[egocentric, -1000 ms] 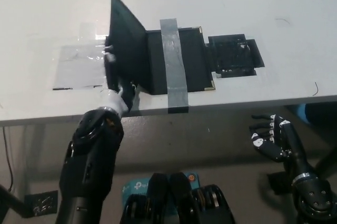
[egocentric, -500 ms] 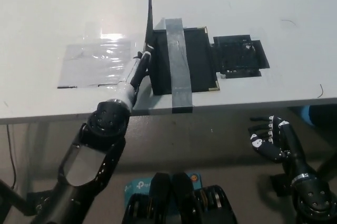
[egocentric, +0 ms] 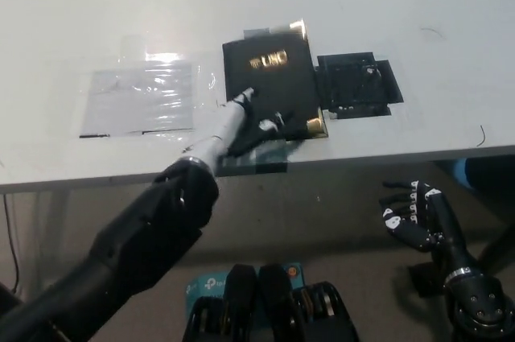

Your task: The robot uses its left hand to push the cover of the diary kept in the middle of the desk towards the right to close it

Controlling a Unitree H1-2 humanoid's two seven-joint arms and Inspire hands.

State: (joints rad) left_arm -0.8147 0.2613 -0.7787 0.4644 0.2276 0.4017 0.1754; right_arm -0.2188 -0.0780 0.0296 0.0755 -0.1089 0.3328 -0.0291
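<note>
Item, far left: clear plastic sheet point(egocentric: 141, 100), taped flat on the white desk point(egocentric: 402, 4), well apart from the work.

Item, centre: diary point(egocentric: 271, 88), black with gold lettering and gold corners, lying nearly shut in the middle of the desk near its front edge, cover's right edge still slightly raised.

Item, on the diary: left hand point(egocentric: 256, 121), reaching in from the lower left, fingers spread and resting on the lower half of the cover; it grasps nothing, only presses.

Item, just right of the diary: black flat mat point(egocentric: 356, 84), touching or nearly touching its edge.

Item, lower right, below the desk: right hand point(egocentric: 412, 215), idle, fingers loosely apart, empty.

Step judged: closing push nearly at its end. Next move likely calls for pressing the cover flat, then lifting the palm straight off without dragging the cover.
</note>
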